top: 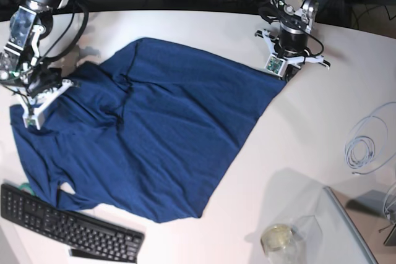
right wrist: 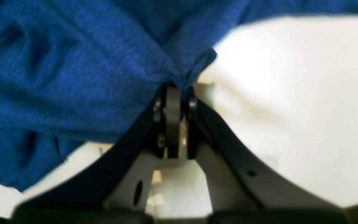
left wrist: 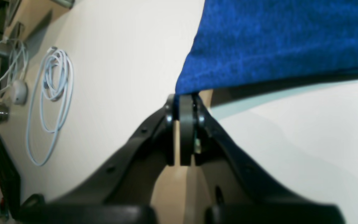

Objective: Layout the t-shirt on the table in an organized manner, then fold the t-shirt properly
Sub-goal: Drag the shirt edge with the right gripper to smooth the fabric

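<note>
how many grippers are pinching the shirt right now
2. The left gripper is shut on the t-shirt at its far corner; the right gripper is shut on its bunched far-left edge.

T-shirt (top: 167, 134): soft navy knit cloth, looking matt and faintly heathered. Surface (top: 297, 146): showing smooth white with a slight sheen. Claws (left wrist: 183, 104) (right wrist: 174, 93): appearing as dark matt plastic. Keyboard (top: 68, 227): black matt plastic. Cable coil (left wrist: 53, 93): looking like glossy pale plastic.

Bright even overhead light, soft shadows; wrist views blurred, base sharp
</note>
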`<state>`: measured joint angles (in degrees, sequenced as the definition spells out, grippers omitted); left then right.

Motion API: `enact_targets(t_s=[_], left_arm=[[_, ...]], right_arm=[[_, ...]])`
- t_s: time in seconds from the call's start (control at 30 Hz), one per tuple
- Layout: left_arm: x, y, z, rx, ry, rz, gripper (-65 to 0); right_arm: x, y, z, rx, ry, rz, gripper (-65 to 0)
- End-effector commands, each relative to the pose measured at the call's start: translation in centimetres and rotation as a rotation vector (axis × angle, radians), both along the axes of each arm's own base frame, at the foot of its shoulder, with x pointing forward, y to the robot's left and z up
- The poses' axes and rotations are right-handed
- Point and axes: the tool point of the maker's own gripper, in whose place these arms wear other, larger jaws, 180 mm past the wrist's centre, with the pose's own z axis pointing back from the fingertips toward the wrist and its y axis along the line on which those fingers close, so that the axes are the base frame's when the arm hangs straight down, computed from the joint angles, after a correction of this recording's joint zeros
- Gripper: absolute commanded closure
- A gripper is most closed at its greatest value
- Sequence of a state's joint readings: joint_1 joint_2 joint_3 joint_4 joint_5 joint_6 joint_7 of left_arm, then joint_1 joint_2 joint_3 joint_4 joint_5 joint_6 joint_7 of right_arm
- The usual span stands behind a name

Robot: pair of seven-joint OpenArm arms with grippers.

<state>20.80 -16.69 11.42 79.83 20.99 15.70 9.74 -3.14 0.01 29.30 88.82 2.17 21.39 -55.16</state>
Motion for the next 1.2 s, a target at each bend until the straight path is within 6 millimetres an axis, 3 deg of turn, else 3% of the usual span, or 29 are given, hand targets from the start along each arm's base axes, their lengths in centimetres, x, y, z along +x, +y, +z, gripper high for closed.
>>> enact_targets(t_s=[0.0,0.23,0.3,0.37,0.5,0.77,0.87,1.03,1.17], left_arm=[[0.5,0.0,1.1,0.01,-0.041,-0.013,0.0],[0.0,-0.1,1.0,0.007,-0.034,-0.015,0.0],[0.0,-0.1,1.0,0.007,-0.035,-0.015,0.0],[0.1,-0.1,1.0,0.007,-0.037,-0.016,0.0],[0.2,0.0,1.2,0.008,-0.042,-0.014,0.0],[-1.5,4.3,1.3,0.054,-0.027,0.091,0.0],[-2.5,5.2,1.1,0.064,-0.011,0.112,0.0],[-3.8,5.1,0.5,0.063,0.017,0.114,0.0],[-4.8,5.2,0.2,0.063,0.037,0.117,0.0]], right_arm=[[0.3,-0.9,1.5,-0.033,-0.027,0.0,-0.2],[-4.5,-1.9,3.3,-0.119,0.048,0.01,-0.2],[-5.2,-2.2,2.6,-0.118,0.074,0.006,-0.2],[-5.5,-2.8,0.6,-0.102,0.129,0.012,-0.2],[-3.7,-2.7,-2.6,-0.026,0.172,-0.004,-0.2],[1.5,-0.5,-4.6,0.107,0.2,-0.036,-0.2],[4.9,1.3,-4.3,0.139,0.161,-0.003,-0.2],[9.9,7.2,-3.2,0.105,0.117,0.145,-0.2],[9.6,7.6,-1.8,0.056,0.153,0.14,-0.2]])
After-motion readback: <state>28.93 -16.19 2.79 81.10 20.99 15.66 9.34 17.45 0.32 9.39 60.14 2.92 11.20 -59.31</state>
